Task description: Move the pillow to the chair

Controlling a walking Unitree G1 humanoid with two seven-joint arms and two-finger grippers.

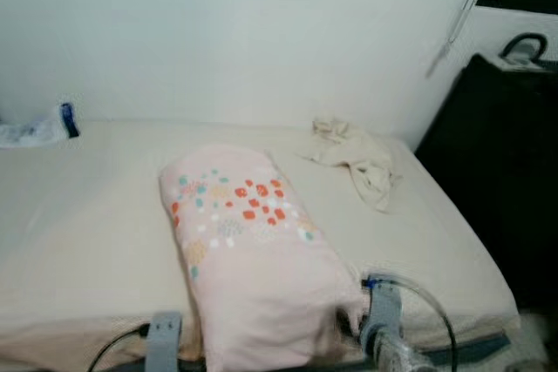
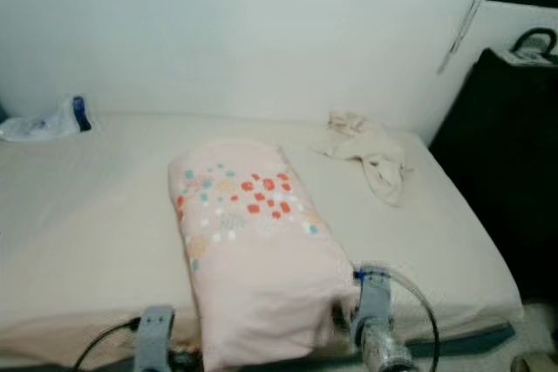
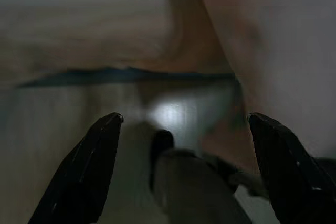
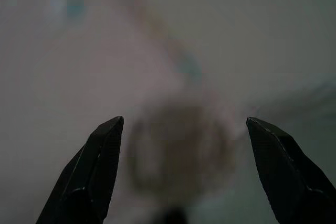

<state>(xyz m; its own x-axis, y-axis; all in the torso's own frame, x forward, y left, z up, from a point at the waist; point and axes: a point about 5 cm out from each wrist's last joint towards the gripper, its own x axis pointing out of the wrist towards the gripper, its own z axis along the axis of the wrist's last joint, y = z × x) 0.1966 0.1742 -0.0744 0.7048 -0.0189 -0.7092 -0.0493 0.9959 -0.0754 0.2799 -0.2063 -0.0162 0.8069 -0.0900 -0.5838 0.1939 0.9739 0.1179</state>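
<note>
You are standing at the foot edge of the bed [image 1: 78, 215], and the left gripper [image 3: 184, 124] is sitting low at about seven o'clock, its wrist just beside the pillow's near left corner. Its jaws are spread wide, holding nothing, and they are looking along the bed's lower edge with the pink fabric rising close on one side.

The pillow [image 1: 248, 250] is lying between your two arms, pink with a patch of orange, teal and white dots near its far end. Its long axis is running from roughly eleven o'clock, far, to five o'clock, near, so the near end is overhanging or touching the bed edge right in front of you. That near end is what both arms are flanking.

The right gripper [image 4: 184, 124] is sitting at about five o'clock, its wrist pressed close against the pillow's near right corner. Its jaws are also spread wide with nothing pinched; blurred pink fabric with faint dots is lying straight ahead of them, very near. I judge the right arm is the nearer one, though a two-sided squeeze across the short axis looks the likelier move.

Farther off at one o'clock, a crumpled cloth [image 1: 357, 158] is lying well apart from the pillow.
</note>
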